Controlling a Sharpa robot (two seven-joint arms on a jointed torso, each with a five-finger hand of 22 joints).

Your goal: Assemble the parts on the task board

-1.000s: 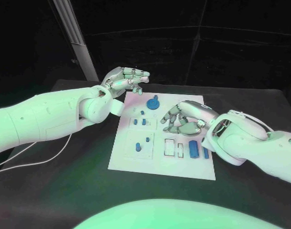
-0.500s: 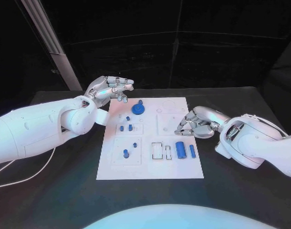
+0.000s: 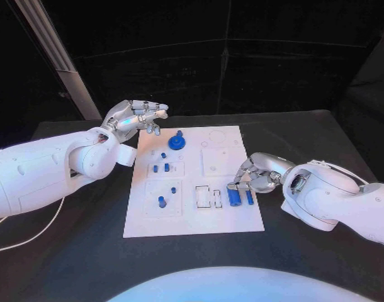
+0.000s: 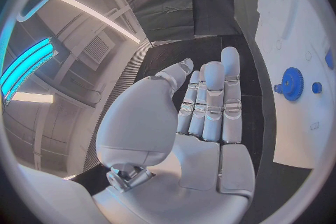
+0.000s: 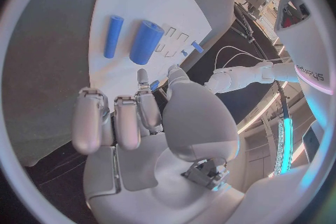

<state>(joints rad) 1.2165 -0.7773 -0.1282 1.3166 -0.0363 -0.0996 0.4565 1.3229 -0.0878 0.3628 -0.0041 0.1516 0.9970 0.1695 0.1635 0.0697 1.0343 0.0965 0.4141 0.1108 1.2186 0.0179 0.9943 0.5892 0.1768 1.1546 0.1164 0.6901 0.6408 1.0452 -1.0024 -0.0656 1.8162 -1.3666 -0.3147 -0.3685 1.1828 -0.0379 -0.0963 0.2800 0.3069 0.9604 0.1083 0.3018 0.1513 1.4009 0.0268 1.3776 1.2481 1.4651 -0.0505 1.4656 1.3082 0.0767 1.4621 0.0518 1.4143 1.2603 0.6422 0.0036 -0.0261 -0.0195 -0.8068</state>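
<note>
The white task board [image 3: 224,217] lies mid-table. On it are a blue gear [image 3: 177,143], several small blue pegs [image 3: 161,167] and two blue cylinders [image 3: 235,196] near its right edge. My left hand [image 3: 138,116] hovers above the board's far left corner with its fingers [image 4: 210,103] partly curled, and it holds nothing. The gear [image 4: 291,84] lies just to the right of them. My right hand [image 3: 251,176] sits at the board's right edge, just behind the cylinders [image 5: 145,42]. Its fingers [image 5: 115,123] are curled in, and I make out nothing in them.
The black table [image 3: 337,145] runs around the board on all sides. Empty rectangular slots [image 3: 208,195] lie left of the cylinders. A white cable [image 3: 19,236] trails across the table under my left arm. A pale post [image 3: 51,50] stands behind the far left corner.
The camera has shifted. My right hand has drawn back from over the board's middle right to its right edge beside the cylinders. My left hand keeps its place by the far left corner.
</note>
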